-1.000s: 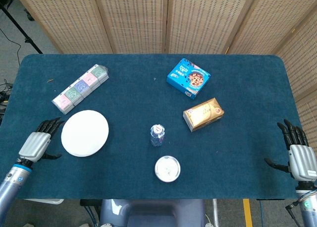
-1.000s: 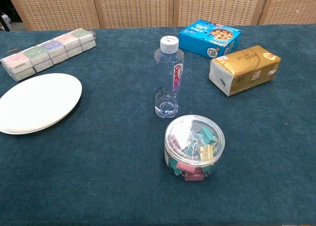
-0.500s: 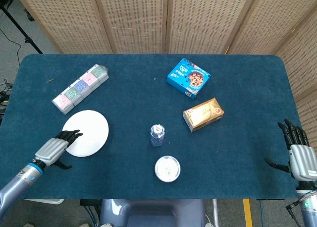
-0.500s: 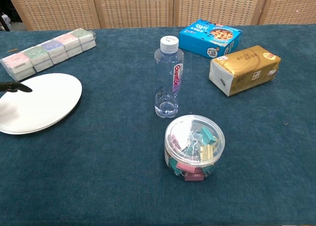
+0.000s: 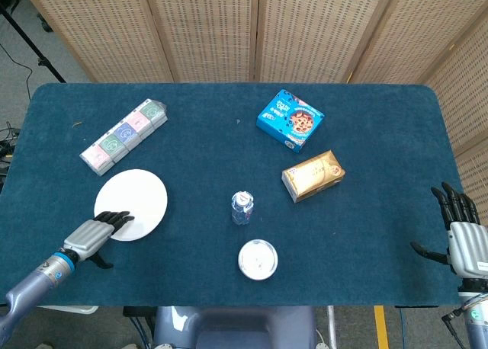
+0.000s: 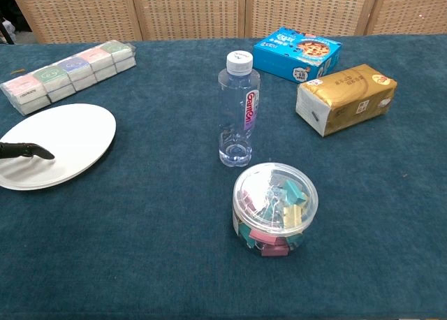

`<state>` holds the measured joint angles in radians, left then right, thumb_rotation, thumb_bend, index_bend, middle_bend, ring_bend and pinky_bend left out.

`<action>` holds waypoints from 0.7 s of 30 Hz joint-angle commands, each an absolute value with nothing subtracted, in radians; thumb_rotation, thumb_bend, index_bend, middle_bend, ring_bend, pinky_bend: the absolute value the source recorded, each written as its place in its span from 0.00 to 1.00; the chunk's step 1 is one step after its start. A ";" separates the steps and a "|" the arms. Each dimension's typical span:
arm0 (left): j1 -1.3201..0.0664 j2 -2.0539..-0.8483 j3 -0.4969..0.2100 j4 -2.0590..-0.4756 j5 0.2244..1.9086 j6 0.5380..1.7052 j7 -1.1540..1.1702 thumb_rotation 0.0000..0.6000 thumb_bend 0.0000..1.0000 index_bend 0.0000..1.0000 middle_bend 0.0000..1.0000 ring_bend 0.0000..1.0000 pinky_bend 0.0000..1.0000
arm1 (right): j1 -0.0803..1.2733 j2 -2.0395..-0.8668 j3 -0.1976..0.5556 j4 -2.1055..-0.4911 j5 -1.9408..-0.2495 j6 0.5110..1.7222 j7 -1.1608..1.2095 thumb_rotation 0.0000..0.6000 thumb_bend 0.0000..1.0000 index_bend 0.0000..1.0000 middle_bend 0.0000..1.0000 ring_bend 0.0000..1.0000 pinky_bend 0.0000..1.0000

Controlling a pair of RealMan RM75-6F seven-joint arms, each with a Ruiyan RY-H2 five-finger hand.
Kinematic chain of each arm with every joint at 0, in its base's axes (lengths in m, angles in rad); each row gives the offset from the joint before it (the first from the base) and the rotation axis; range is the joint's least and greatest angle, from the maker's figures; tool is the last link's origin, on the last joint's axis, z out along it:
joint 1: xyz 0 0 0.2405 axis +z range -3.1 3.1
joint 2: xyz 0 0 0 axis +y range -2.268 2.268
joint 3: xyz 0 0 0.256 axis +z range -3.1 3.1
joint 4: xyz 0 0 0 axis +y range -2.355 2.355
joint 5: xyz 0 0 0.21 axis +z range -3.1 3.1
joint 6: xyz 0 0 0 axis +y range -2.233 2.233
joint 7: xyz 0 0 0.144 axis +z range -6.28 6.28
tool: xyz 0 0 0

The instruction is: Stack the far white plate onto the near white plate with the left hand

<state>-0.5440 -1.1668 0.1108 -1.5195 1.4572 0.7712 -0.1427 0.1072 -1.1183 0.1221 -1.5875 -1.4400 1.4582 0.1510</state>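
Dark blue cloth-covered table (image 5: pixel 191 257). Far left: long pack of small pastel tissue packets, lying at an angle. Centre: clear water bottle (image 6: pixel 239 109) with white cap, upright. Just nearer than the bottle: round clear tub of coloured binder clips (image 6: pixel 274 208), lid on. Far right of centre: blue cookie box (image 5: pixel 290 120), lying flat. Nearer than it and apart: gold tissue pack (image 5: pixel 313 175), on its side. Woven folding screen (image 5: pixel 252 29) behind the table
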 commanded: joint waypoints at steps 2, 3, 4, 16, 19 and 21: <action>-0.537 -1.154 0.118 -1.535 1.449 0.778 -0.129 1.00 0.09 0.08 0.00 0.00 0.00 | 0.107 -1.118 0.121 -1.588 -1.441 1.457 0.152 1.00 0.00 0.00 0.00 0.00 0.00; -0.536 -1.151 0.118 -1.538 1.448 0.779 -0.128 1.00 0.09 0.08 0.00 0.00 0.00 | 0.108 -1.118 0.121 -1.588 -1.441 1.457 0.151 1.00 0.00 0.00 0.00 0.00 0.00; -0.535 -1.148 0.119 -1.540 1.447 0.779 -0.126 1.00 0.09 0.08 0.00 0.00 0.00 | 0.108 -1.118 0.121 -1.588 -1.441 1.456 0.151 1.00 0.00 0.00 0.00 0.00 0.00; -0.527 -1.132 0.133 -1.551 1.419 0.755 -0.111 1.00 0.09 0.08 0.00 0.00 0.00 | 0.106 -1.116 0.121 -1.595 -1.442 1.459 0.148 1.00 0.00 0.00 0.00 0.00 0.00; -0.522 -1.125 0.132 -1.556 1.419 0.765 -0.115 1.00 0.09 0.08 0.00 0.00 0.00 | 0.106 -1.117 0.121 -1.594 -1.442 1.460 0.147 1.00 0.00 0.00 0.00 0.00 0.00; -0.516 -1.124 0.127 -1.559 1.431 0.787 -0.131 1.00 0.09 0.08 0.00 0.00 0.00 | 0.106 -1.117 0.121 -1.594 -1.441 1.459 0.147 1.00 0.00 0.00 0.00 0.00 0.00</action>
